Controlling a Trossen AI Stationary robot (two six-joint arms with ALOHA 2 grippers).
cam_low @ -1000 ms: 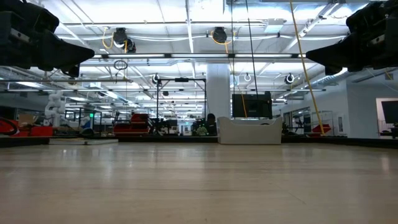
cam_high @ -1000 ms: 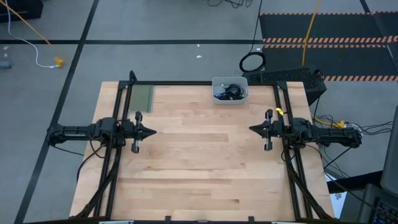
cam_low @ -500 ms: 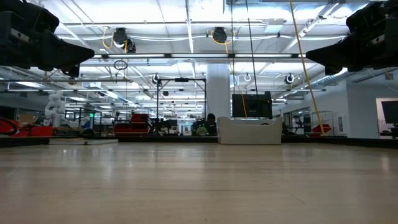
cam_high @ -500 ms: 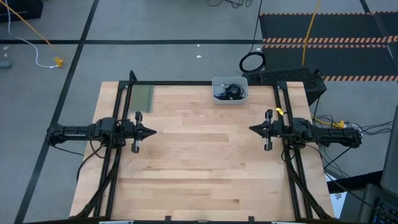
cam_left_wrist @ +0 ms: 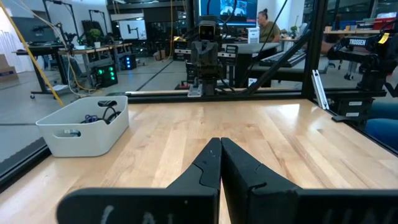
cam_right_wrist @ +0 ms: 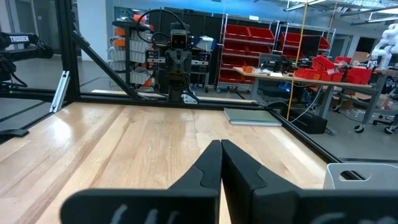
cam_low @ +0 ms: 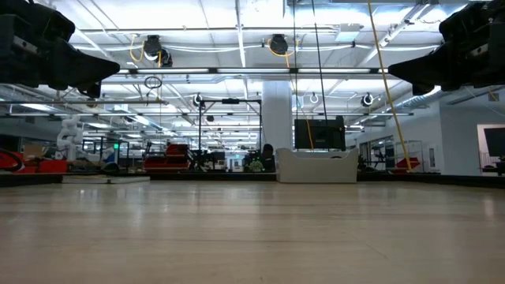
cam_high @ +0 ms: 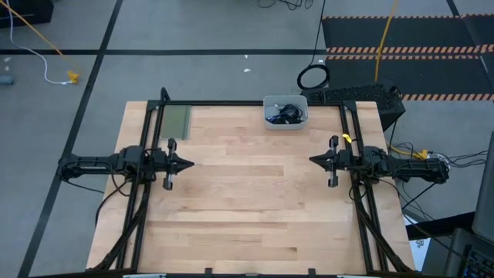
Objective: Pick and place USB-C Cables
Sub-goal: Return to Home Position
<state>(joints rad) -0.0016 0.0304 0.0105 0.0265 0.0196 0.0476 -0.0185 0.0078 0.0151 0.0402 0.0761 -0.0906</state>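
Note:
The USB-C cables [cam_high: 283,114] lie in a dark tangle inside a white bin [cam_high: 272,123] at the table's far edge, near the middle. In the left wrist view the cables [cam_left_wrist: 102,116] show as black and blue-purple loops above the bin's rim [cam_left_wrist: 74,122]. My left gripper [cam_high: 191,163] hovers shut over the table's left side, pointing right. My right gripper [cam_high: 311,161] hovers shut over the right side, pointing left. Both are well clear of the bin. The fingertips meet in each wrist view: left gripper [cam_left_wrist: 221,140], right gripper [cam_right_wrist: 221,142].
A flat green mat [cam_high: 176,120] lies at the table's far left corner. A black frame [cam_high: 231,103] runs along the table's far edge and down both sides. A large black cable ring [cam_high: 312,77] lies on the floor beyond the table. Bare wood [cam_high: 251,193] spreads between the arms.

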